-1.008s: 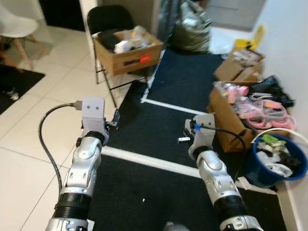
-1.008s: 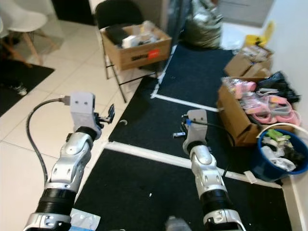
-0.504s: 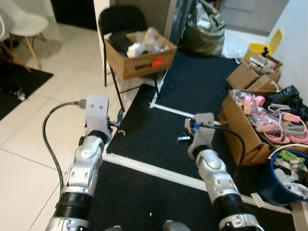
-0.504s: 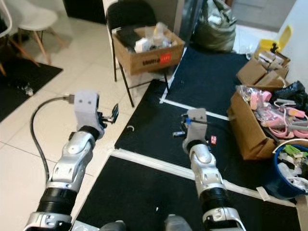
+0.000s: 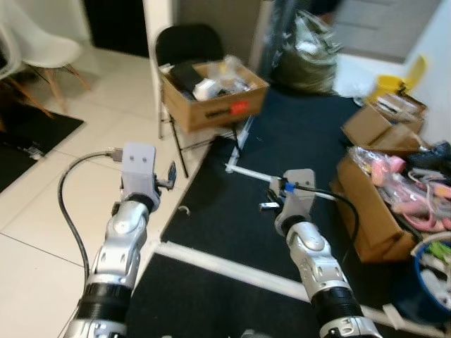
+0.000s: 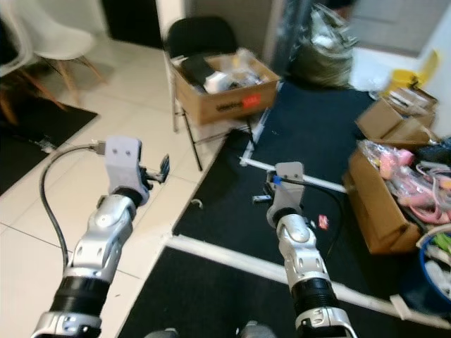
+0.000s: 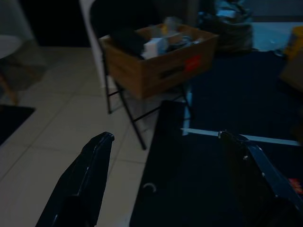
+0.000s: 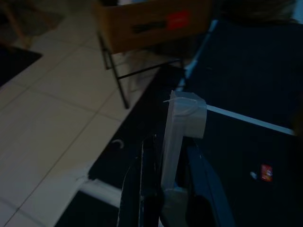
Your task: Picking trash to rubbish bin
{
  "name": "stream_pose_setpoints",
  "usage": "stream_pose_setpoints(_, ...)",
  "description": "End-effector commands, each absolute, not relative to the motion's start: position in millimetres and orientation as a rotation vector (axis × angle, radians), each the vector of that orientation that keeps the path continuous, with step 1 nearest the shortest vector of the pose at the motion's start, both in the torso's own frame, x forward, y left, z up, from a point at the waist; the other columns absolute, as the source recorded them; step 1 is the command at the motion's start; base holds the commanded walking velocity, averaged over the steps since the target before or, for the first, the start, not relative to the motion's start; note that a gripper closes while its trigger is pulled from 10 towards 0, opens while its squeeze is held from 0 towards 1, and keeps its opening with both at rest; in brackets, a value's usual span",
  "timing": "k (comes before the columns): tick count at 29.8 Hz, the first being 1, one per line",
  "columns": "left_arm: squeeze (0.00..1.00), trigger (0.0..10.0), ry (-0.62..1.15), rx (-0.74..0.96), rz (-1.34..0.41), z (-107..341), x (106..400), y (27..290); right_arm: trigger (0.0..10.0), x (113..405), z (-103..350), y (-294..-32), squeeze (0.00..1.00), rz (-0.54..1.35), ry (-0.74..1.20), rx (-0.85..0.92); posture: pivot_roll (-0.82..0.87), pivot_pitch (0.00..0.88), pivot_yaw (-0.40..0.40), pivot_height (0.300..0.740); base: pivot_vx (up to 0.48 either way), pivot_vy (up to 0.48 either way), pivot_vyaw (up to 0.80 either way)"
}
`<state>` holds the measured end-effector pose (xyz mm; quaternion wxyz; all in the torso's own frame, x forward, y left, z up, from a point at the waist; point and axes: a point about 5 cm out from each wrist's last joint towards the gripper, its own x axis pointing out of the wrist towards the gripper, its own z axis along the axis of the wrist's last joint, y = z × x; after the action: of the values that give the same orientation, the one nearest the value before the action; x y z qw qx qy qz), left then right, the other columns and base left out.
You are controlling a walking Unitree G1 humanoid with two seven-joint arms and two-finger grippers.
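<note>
right pincer clamped on a clear plastic strip, left pincer spread wide, right one above black mat, left one by its edge

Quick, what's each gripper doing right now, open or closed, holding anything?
Left gripper: open, fingers wide apart, holding nothing.
Right gripper: shut on a clear plastic piece.

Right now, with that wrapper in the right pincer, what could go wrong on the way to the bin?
The right pincer pinches the clear wrapper by its lower end alone, so it could slip out while walking. The blue bin sits at the far right edge, crowded by the cardboard box of pink items, which the arm might bump. The open left pincer is near the folding chair's legs.
</note>
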<state>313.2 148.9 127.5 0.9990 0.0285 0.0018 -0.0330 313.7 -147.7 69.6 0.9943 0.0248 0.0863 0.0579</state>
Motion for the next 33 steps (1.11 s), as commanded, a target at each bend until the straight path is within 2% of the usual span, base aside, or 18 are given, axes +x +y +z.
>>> stream_pose_setpoints(1, 0.0, 10.0, 0.016, 0.058, -0.077, 125.3, 313.4, 146.1, 10.0, 313.4, 68.1, -156.1, 0.0, 0.085, 0.181, 0.046, -0.07, 0.0, -0.015, 0.74, 0.326, 0.0, 0.0)
stream_pose_setpoints(18, 0.0, 10.0, 0.013, 0.065, -0.097, 125.5, 314.6, 144.1, 10.0, 307.8, 64.1, -159.1, 0.0, 0.084, 0.189, 0.051, -0.08, 0.0, -0.013, 0.74, 0.324, 0.0, 0.0)
stream_pose_setpoints(26, 0.0, 10.0, 0.011, 0.062, -0.097, 125.3, 315.0, 142.5, 10.0, 308.6, 61.4, -163.0, 0.0, 0.061, 0.209, 0.048, -0.07, 0.0, -0.019, 0.74, 0.325, 0.0, -0.8)
stream_pose_setpoints(33, 0.0, 10.0, 0.011, 0.061, -0.095, 124.9, 314.4, 142.0, 10.0, 309.0, 60.5, -164.2, 0.0, 0.053, 0.219, 0.04, -0.07, 0.0, -0.023, 0.74, 0.324, 0.0, -0.06)
